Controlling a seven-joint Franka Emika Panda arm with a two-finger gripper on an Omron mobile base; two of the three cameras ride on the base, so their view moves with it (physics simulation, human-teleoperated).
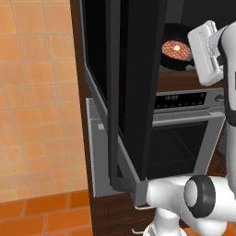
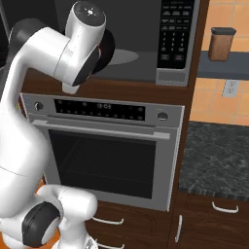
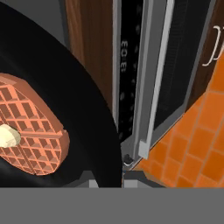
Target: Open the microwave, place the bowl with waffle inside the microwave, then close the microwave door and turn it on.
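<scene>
Fingers (image 3: 107,183) clenched on bowl (image 3: 83,113) rim; waffle (image 3: 28,127) inside; oven (image 2: 104,151) below.

This is a home kitchen. A built-in microwave (image 2: 146,44) sits above a steel oven (image 2: 104,151) in dark wood cabinets (image 2: 204,219), beside a dark speckled counter (image 2: 219,155). Orange tiles cover the wall (image 1: 32,92) and floor (image 1: 41,216), with a brown canister (image 2: 222,44) on a shelf (image 2: 228,65) and a wall socket (image 2: 229,88).

bowl (image 1: 171,48) w/ waffle (image 1: 176,48) in gripper | microwave door (image 1: 131,87) open
</scene>
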